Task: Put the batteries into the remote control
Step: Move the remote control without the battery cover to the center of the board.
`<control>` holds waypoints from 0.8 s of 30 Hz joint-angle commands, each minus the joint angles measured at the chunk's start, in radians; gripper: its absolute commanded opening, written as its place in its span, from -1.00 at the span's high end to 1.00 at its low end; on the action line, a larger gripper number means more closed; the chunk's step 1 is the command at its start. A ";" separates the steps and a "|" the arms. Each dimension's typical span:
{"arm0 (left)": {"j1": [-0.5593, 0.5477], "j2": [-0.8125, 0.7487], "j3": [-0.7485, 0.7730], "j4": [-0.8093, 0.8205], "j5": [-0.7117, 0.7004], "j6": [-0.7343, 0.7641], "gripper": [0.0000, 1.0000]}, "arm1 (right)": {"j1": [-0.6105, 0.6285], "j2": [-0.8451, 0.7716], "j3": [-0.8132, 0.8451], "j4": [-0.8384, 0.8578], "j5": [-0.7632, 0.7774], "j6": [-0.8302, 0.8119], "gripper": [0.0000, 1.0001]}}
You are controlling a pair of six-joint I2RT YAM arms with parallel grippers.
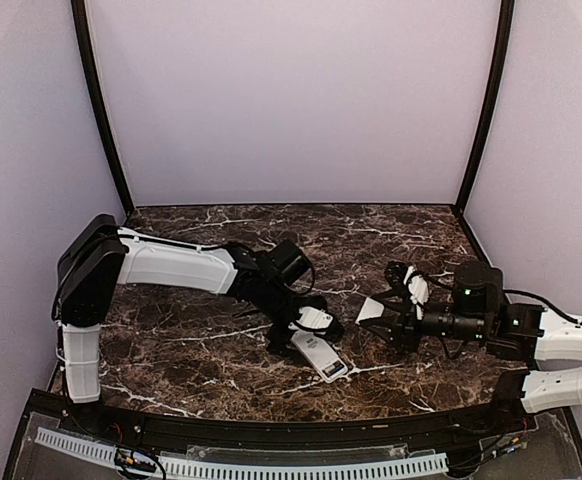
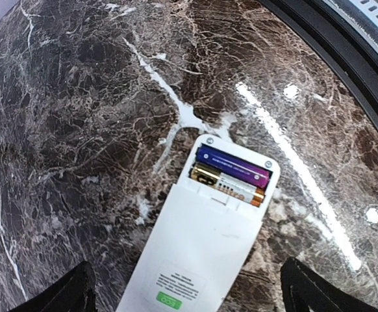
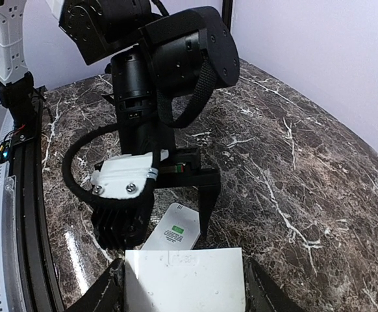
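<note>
1. Lavender walls (image 1: pixel 291 100) close in a dark brown marble-look worktop (image 1: pixel 401 235) with white veins. It is glossy and throws bright glare streaks, and a black rail (image 1: pixel 271 430) runs along its near edge.
2. Lying flat and back-face up, the remote control (image 2: pixel 195 253) sits close to the near edge, about midway along it. Its open battery bay points toward that edge.
3. Both batteries (image 2: pixel 228 175) lie side by side in the bay: a purple battery (image 2: pixel 234 166) and a gold-and-black battery (image 2: pixel 231 187). They look seated, so the loading itself seems done.
4. The left gripper (image 2: pixel 190 296) hangs over the remote with its fingers spread wide on either side of the body, touching nothing.
5. The right gripper (image 3: pixel 184 296), a little nearer the right edge, is clamped on a white cover plate (image 3: pixel 186 273), probably the bay's lid.
6. Handling, as I judge it:
   - The remote is light, stiff plastic, and its smooth shell may skate on the polished top under a sideways push.
   - The best hold is across the long side edges at mid-body, clear of the bay.
   - The batteries are small, hard and round, so they would roll if tipped out; keep the remote level.
   - The lid is thin and may flex, so it wants gentle, square pressure.
</note>
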 commanded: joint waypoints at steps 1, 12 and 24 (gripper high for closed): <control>-0.004 0.058 0.089 -0.121 -0.025 0.093 -0.96 | -0.015 0.000 -0.008 0.046 -0.037 0.012 0.19; -0.004 0.126 0.115 -0.186 -0.101 0.088 -0.79 | -0.025 0.043 0.001 0.062 -0.069 -0.014 0.19; -0.005 0.132 0.105 -0.320 -0.239 -0.058 -0.18 | -0.030 0.121 0.024 0.102 -0.112 -0.058 0.18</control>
